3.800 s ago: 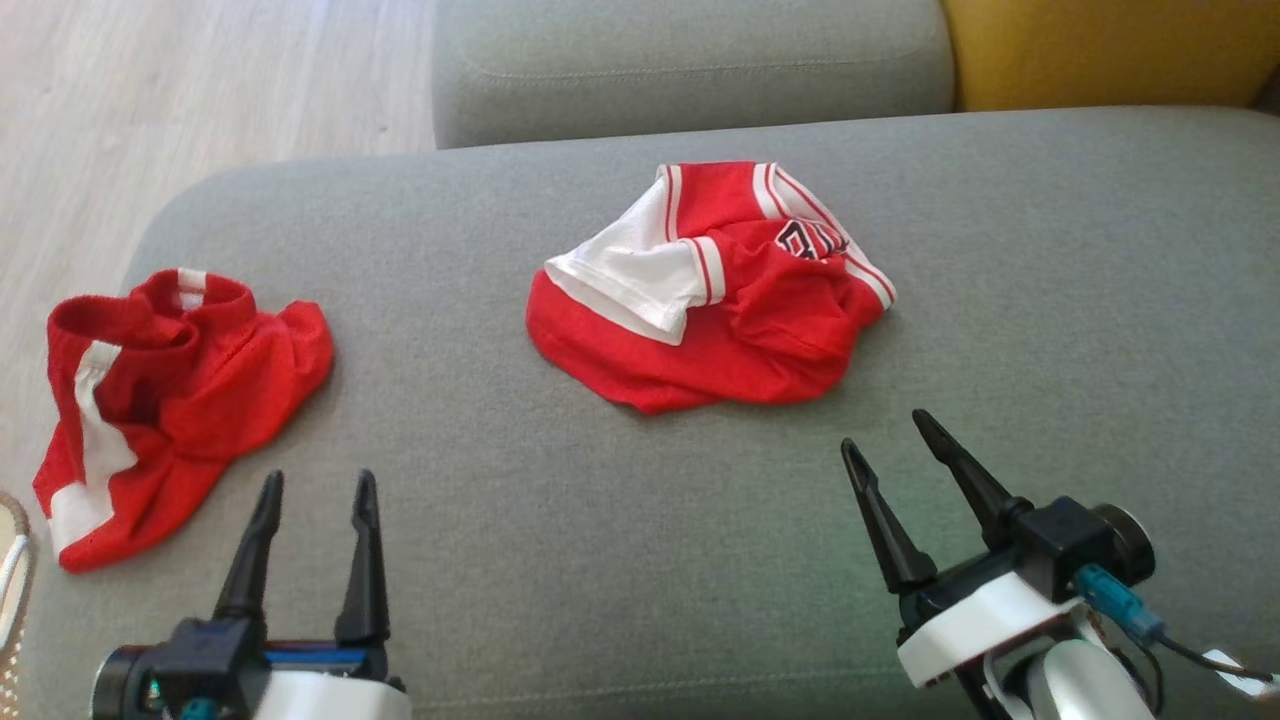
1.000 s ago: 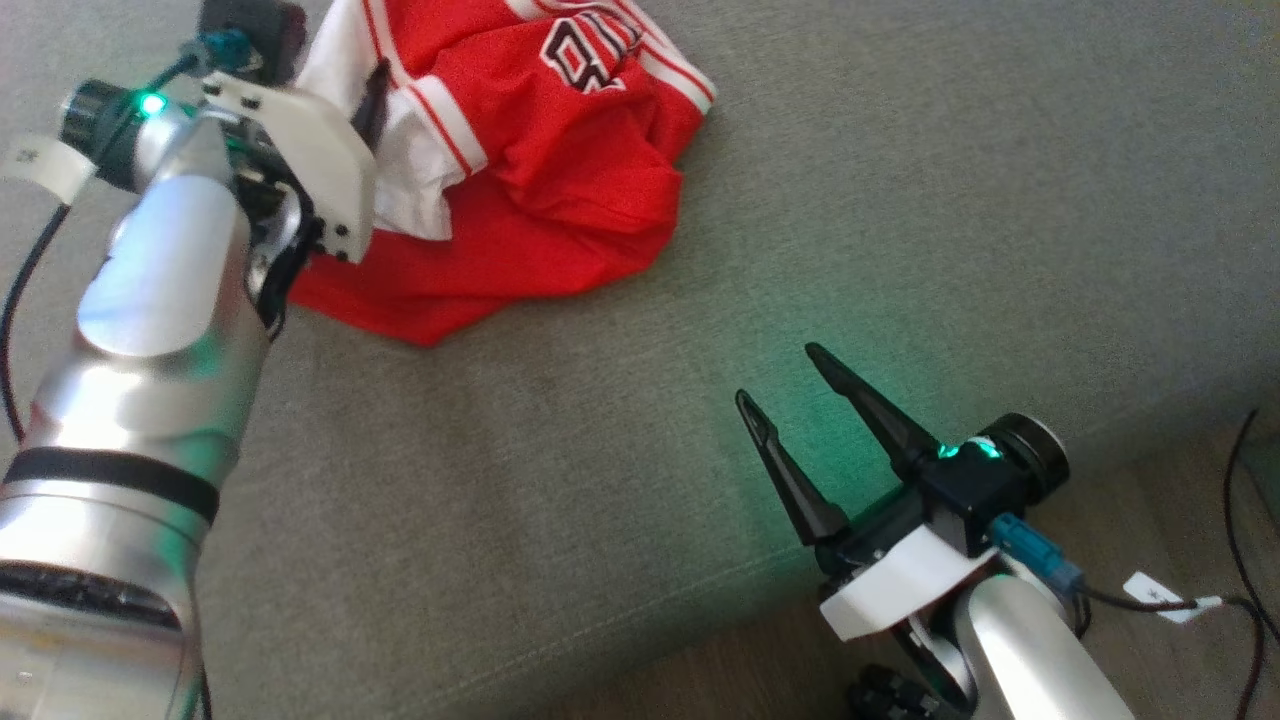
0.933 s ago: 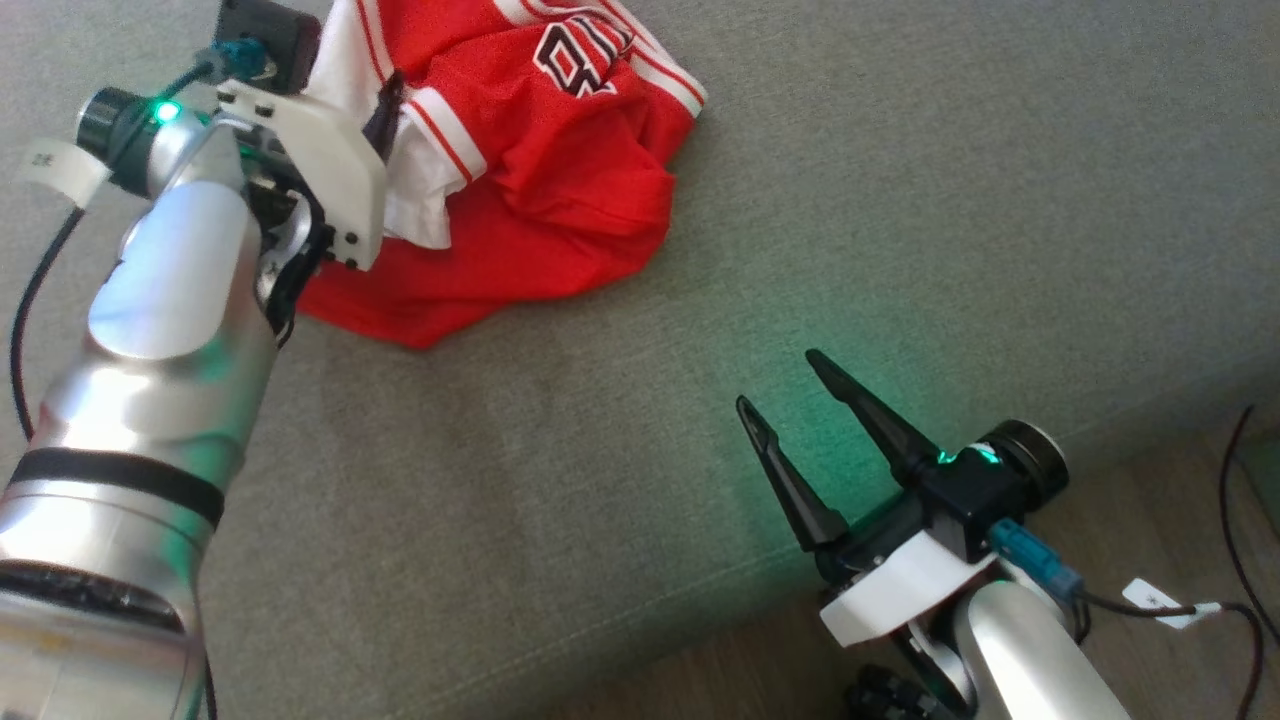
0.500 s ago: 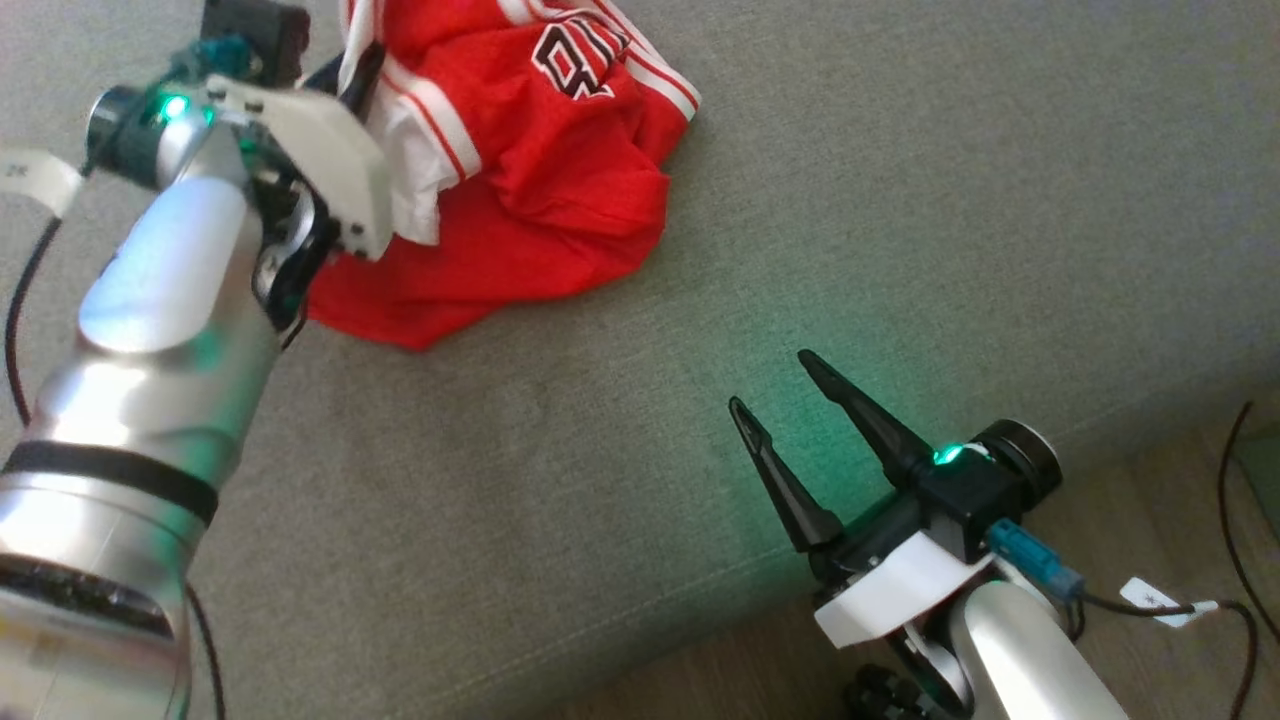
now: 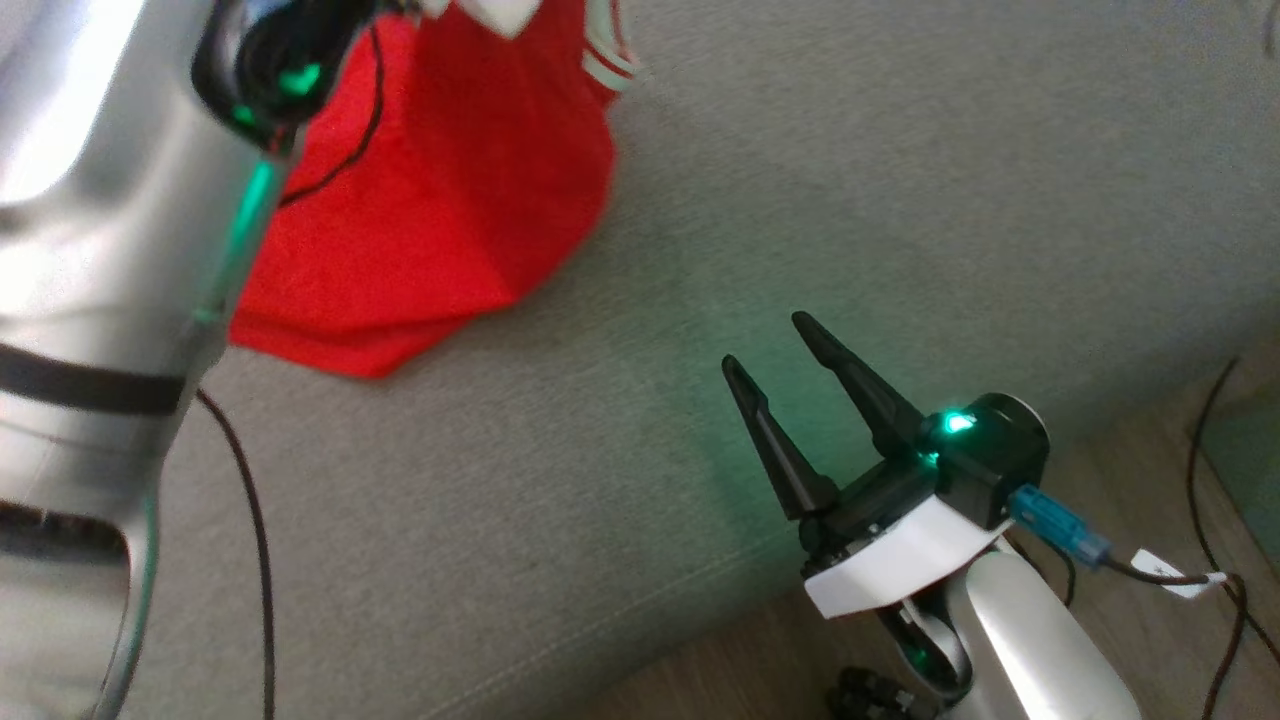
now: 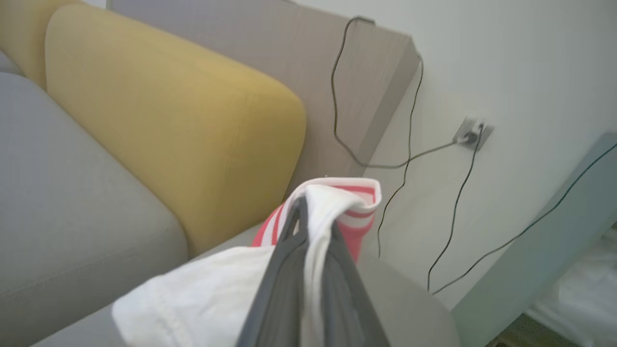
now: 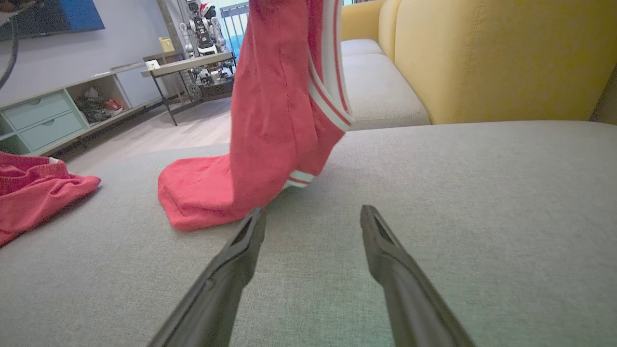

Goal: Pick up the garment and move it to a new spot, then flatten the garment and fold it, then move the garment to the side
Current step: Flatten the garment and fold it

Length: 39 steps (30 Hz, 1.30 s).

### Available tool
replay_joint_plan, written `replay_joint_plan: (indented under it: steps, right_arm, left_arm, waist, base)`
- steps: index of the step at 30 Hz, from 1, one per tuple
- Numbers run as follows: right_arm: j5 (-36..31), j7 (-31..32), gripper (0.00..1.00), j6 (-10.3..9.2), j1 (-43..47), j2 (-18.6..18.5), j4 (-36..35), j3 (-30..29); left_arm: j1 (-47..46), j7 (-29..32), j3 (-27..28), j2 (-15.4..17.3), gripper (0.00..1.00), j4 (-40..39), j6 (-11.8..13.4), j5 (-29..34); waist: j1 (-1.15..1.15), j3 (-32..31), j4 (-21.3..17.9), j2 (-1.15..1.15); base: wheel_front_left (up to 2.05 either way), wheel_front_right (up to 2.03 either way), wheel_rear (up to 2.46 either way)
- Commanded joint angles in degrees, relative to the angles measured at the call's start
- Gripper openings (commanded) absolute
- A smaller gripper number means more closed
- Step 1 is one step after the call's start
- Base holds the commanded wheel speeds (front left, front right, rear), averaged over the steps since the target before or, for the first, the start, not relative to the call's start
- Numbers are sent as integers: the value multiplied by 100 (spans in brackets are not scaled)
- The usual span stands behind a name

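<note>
Garment (image 7: 274,111) hung from pinched white edge w/ striped trim, prob so wt pulls folds out for carry to new spot. Lower hem resting on grey seat cushion (image 7: 482,202), rest in air. Long axis near vertical, hem end down. Left gripper (image 6: 302,212) clamped on white cloth. Right gripper (image 5: 765,342) spread wide, holding nothing, low over cushion, apart from garment; prob kept free for 2nd corner.

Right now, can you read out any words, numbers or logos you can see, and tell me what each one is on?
No text can be read.
White cable tag, lower right of the head view: too small and blurred to read.
Red jersey: only plain cloth and white stripes face the cameras.
</note>
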Motion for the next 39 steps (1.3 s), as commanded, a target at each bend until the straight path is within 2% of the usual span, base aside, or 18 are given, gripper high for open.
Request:
replay_joint_plan:
  steps: [1,6,12,15,18,22,27,29,33,34,35,39]
  right_arm:
    - [111,-14,100,-1,-108,15,-205,148]
    - [219,-14,100,-1,-110,15,-223,162]
    - [271,-14,100,-1,-97,15,-269,73]
    - [280,-14,100,-1,-100,15,-291,-51]
    - [272,-14,100,-1,-103,15,-280,-81]
    - [211,-14,100,-1,-106,15,-258,-136]
    - [8,-14,100,-1,-114,15,-228,-276]
    - [-112,-14,100,-1,-113,15,-194,-326]
    - [-374,-14,100,-1,-87,15,-126,-431]
    - [-432,-14,100,-1,-95,15,-110,-433]
    - [-481,-14,100,-1,-105,15,-98,-440]
    - [-610,-14,100,-1,-124,15,-54,-463]
  left_arm:
    - [-663,6,373,-47,0,-364,217,-94]
    - [-1267,-312,734,-398,0,-440,597,-143]
    - [-1904,-949,1112,-686,0,-371,662,-127]
    - [-1915,-948,1290,-740,0,-228,794,-302]
    - [-1486,-865,1458,-517,0,-117,1041,-422]
    - [-366,-911,1712,50,0,-134,1367,-485]
    - [1246,-1210,2107,686,0,-368,1550,-613]
    - [1766,-1345,2218,817,0,-448,1570,-657]
    - [2457,-1482,2289,852,0,-484,1624,-733]
    - [2574,-1507,2251,870,24,-482,1633,-689]
    - [2671,-1565,2196,898,100,-492,1632,-606]
    - [3100,-1987,1998,1030,100,-672,1561,-194]
  waist:
    - [0,-169,-218,0]
    - [0,-353,-451,0]
    - [0,-396,-460,0]
    - [0,-372,-326,0]
    - [0,-364,-184,0]
    - [0,-319,49,0]
    - [0,-178,458,0]
    - [0,-140,650,0]
    - [0,-123,1070,0]
    - [0,-128,1149,0]
    - [0,-139,1227,0]
    - [0,-278,1483,0]
  base:
    - [0,0,0]
    - [0,0,0]
    - [0,0,0]
    - [0,0,0]
    - [0,0,0]
    - [0,0,0]
    - [0,0,0]
    - [0,0,0]
    - [0,0,0]
    - [0,0,0]
    - [0,0,0]
    - [0,0,0]
